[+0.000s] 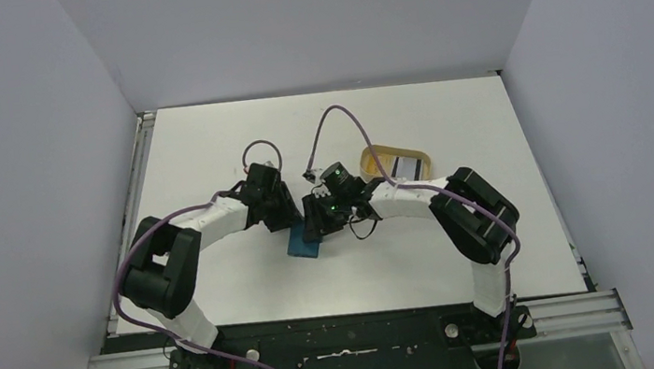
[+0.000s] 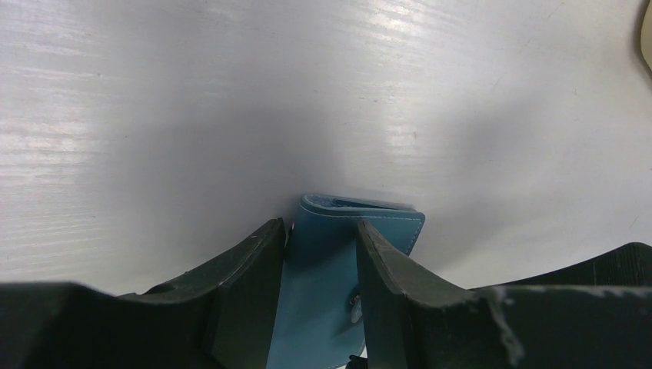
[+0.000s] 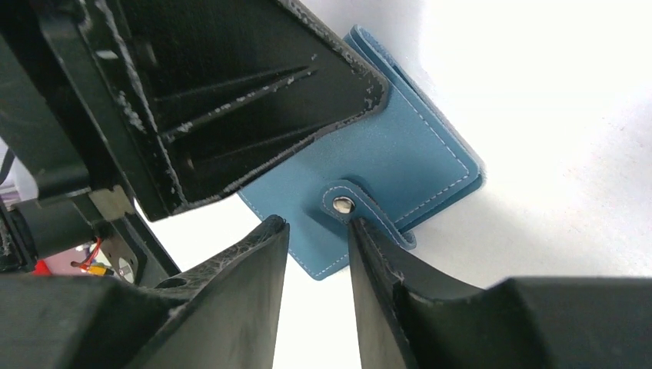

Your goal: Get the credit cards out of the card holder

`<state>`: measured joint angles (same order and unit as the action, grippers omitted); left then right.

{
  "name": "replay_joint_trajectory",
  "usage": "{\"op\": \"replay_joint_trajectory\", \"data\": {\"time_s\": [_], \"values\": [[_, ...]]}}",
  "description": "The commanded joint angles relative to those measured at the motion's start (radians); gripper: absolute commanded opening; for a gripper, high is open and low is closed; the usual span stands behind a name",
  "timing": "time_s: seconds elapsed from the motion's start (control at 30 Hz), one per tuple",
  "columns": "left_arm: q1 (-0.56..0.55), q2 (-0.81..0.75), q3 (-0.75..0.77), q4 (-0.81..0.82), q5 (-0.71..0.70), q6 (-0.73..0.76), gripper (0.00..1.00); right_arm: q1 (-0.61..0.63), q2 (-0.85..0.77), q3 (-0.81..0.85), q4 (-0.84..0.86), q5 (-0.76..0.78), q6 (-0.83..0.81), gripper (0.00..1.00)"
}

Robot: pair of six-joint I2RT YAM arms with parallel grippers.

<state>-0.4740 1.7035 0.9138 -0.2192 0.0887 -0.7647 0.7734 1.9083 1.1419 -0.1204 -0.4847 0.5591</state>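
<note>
The card holder (image 1: 305,244) is a teal-blue wallet lying folded on the white table, its snap tab (image 3: 342,204) fastened. My left gripper (image 1: 281,211) stands over it from the left with its jaws apart. One finger (image 2: 250,261) is at the wallet's (image 2: 323,292) edge and the other lies over its top. My right gripper (image 1: 318,221) is open a little and holds nothing, and one fingertip (image 3: 361,234) touches the snap tab on the wallet (image 3: 415,154). A white credit card with black bands (image 1: 406,167) lies in the tan tray. Any cards inside the wallet are hidden.
The tan oval tray (image 1: 374,152) sits just behind the right gripper, and its rim shows at the top right of the left wrist view (image 2: 647,38). Grey walls close in the table on three sides. Purple cables loop above both wrists.
</note>
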Motion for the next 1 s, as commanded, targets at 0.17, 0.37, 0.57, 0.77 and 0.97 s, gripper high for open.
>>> {"op": "replay_joint_trajectory", "data": {"time_s": [0.17, 0.37, 0.57, 0.77, 0.97], "values": [[0.003, 0.022, -0.026, -0.031, 0.002, 0.002, 0.37, -0.026, -0.034, -0.111, 0.354, -0.044, 0.084, 0.28], [0.003, 0.019, -0.028, -0.033, 0.003, 0.001, 0.37, -0.031, -0.037, -0.144, 0.434, -0.032, 0.116, 0.19], [0.003, 0.01, -0.029, -0.035, 0.003, 0.0, 0.37, -0.029, -0.07, -0.134, 0.312, 0.077, 0.082, 0.06], [0.003, 0.006, -0.027, -0.035, 0.006, 0.001, 0.37, -0.018, -0.083, -0.127, 0.249, 0.111, 0.046, 0.03], [0.003, 0.011, -0.031, -0.037, 0.01, -0.001, 0.37, 0.006, -0.09, -0.119, 0.227, 0.134, 0.028, 0.03]]}}
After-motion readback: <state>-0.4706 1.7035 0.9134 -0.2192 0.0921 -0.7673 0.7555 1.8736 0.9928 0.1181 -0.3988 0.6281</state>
